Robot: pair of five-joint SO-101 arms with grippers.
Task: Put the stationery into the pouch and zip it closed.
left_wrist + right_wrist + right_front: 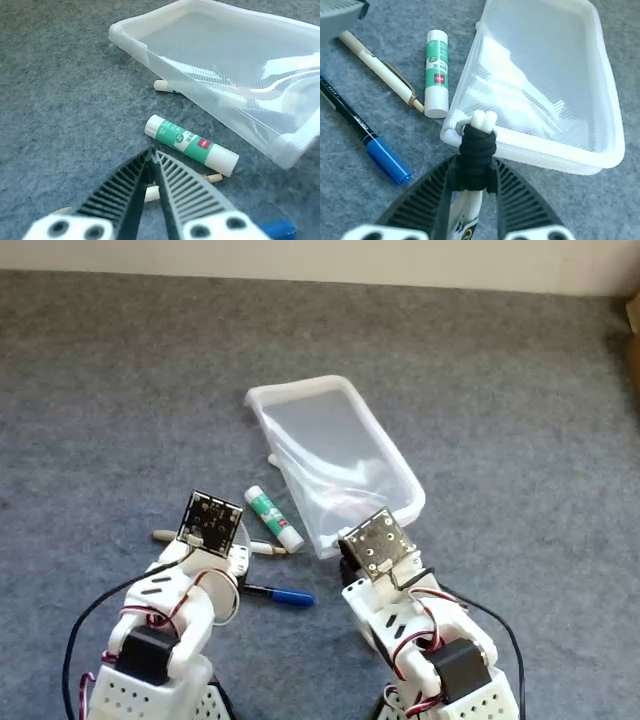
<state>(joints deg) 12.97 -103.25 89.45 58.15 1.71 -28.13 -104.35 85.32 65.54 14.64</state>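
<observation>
Jaws of the left gripper are clenched, empty; the glue stick lies beside them toward 3 o'clock in the high view, axis 11 to 5. The right gripper pinches the zip cord of the pouch.

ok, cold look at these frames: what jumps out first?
The translucent white pouch lies open in the middle of the grey table, and the right hand is shut on the black zip pull at its near corner. Next come the green-and-white glue stick, beige pen and blue-capped marker, loose beside the pouch, with the left hand shut just above the pen.
</observation>
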